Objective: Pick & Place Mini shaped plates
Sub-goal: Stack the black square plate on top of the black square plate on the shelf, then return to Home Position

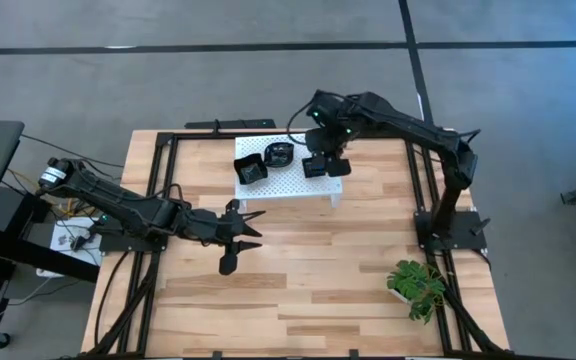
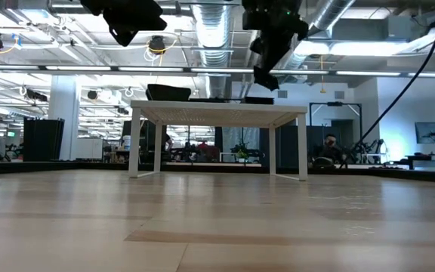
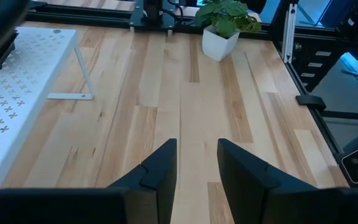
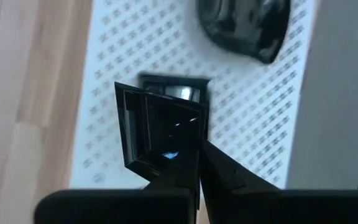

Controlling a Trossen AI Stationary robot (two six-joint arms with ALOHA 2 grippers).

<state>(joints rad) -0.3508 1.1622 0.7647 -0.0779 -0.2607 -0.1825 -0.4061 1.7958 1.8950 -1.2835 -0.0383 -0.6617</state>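
The right gripper (image 4: 199, 163) pinches a square plate (image 4: 157, 134) by its rim above the rack (image 1: 293, 180), at 12 o'clock on the worktop — the thin hold may slip. The left gripper (image 3: 197, 163) waits, half open.

Pale wooden table (image 1: 298, 290) with white perforated rack (image 1: 293, 180), potted plant (image 1: 416, 285)

The near half of the table (image 1: 308, 290) lies bare and open to passage, apart from the potted plant (image 1: 417, 288) at its right front corner. At the back, the white rack (image 1: 290, 180) stands raised on legs, its top crowded by black dishes (image 1: 250, 170) and the right end effector (image 1: 319, 166) above it.
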